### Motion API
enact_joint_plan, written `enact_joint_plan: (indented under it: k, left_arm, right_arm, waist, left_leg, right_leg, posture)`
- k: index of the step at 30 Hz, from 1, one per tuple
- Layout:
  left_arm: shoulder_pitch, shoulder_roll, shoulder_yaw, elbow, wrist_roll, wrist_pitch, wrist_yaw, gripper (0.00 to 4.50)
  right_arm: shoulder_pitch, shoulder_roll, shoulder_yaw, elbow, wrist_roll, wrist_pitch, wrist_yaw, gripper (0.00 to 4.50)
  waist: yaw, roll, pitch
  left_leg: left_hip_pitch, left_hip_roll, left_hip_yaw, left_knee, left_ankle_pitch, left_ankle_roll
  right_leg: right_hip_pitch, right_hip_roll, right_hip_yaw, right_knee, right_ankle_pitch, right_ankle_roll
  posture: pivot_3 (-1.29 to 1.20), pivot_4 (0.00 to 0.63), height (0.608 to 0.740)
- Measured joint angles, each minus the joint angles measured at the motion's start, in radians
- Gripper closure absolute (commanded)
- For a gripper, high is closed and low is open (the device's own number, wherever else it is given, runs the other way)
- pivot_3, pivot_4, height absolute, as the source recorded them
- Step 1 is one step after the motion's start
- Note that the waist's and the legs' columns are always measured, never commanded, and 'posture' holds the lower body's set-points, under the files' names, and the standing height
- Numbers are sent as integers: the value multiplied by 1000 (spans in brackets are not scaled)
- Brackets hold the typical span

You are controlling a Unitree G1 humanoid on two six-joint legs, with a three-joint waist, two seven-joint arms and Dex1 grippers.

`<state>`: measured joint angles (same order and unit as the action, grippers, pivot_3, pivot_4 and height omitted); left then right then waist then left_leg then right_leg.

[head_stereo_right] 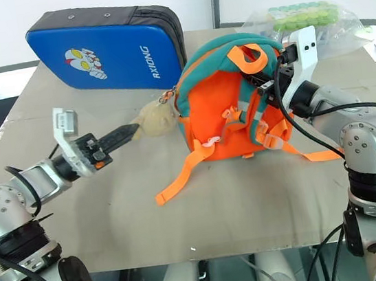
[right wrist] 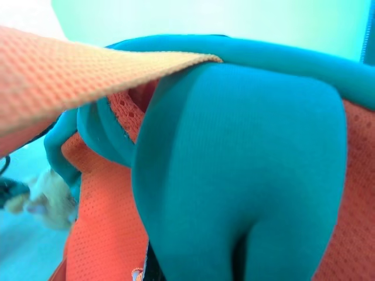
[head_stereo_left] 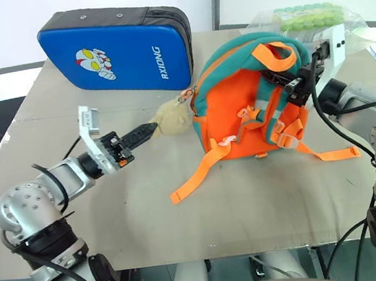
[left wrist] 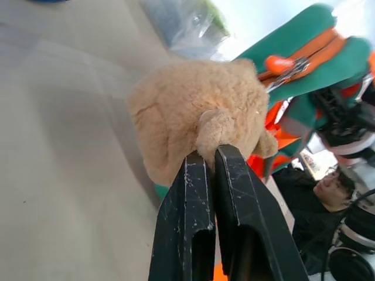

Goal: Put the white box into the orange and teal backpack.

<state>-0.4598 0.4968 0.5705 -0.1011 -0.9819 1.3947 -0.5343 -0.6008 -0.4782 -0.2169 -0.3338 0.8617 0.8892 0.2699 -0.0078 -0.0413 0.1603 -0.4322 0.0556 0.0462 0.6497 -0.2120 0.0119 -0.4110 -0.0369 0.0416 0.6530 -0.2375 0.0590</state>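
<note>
The orange and teal backpack point(head_stereo_left: 254, 114) stands upright on the table, straps facing me, its orange handle loop point(head_stereo_left: 275, 56) on top. A tan plush toy point(head_stereo_left: 173, 117) hangs off its left side. My left gripper point(head_stereo_left: 150, 129) points level at the toy and is shut on a small nub of it point(left wrist: 214, 126). My right gripper point(head_stereo_left: 295, 83) is pressed into the backpack's upper right, just under the handle loop, shut on its teal fabric point(right wrist: 240, 175). The white box is out of view.
A big blue padded case point(head_stereo_left: 117, 49) with a cartoon figure stands at the back left. At the back right lies a clear bag of green-capped tubes point(head_stereo_left: 310, 17). Loose orange straps point(head_stereo_left: 196, 177) trail over the grey table point(head_stereo_left: 252, 208). A person point(left wrist: 325, 187) is at my left.
</note>
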Motion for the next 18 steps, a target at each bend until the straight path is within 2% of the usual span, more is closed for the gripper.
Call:
enact_joint_plan:
  k: [6,14,18]
  left_arm:
    - [34,-23,-67,29,49,-87,59,4411]
    - [43,14,-186,53,89,-190,50,4411]
    - [48,-30,-283,29,143,-295,44,4411]
  right_arm:
    - [-32,8,-58,38,23,1,-82,4500]
    - [-51,17,-74,63,44,-3,-171,4500]
    - [16,-21,-70,-2,11,-39,-160,4500]
  waist:
    - [0,0,0]
    - [2,0,0]
    - [13,0,0]
  left_leg:
    - [0,0,0,-1,0,0]
    - [0,0,0,-1,0,0]
    - [-2,0,0,-2,0,0]
  right_leg:
    - [0,0,0,-1,0,0]
    - [0,0,0,-1,0,0]
    - [0,0,-1,-3,0,0]
  posture:
    - [0,150,740]
    - [0,150,740]
    - [0,150,740]
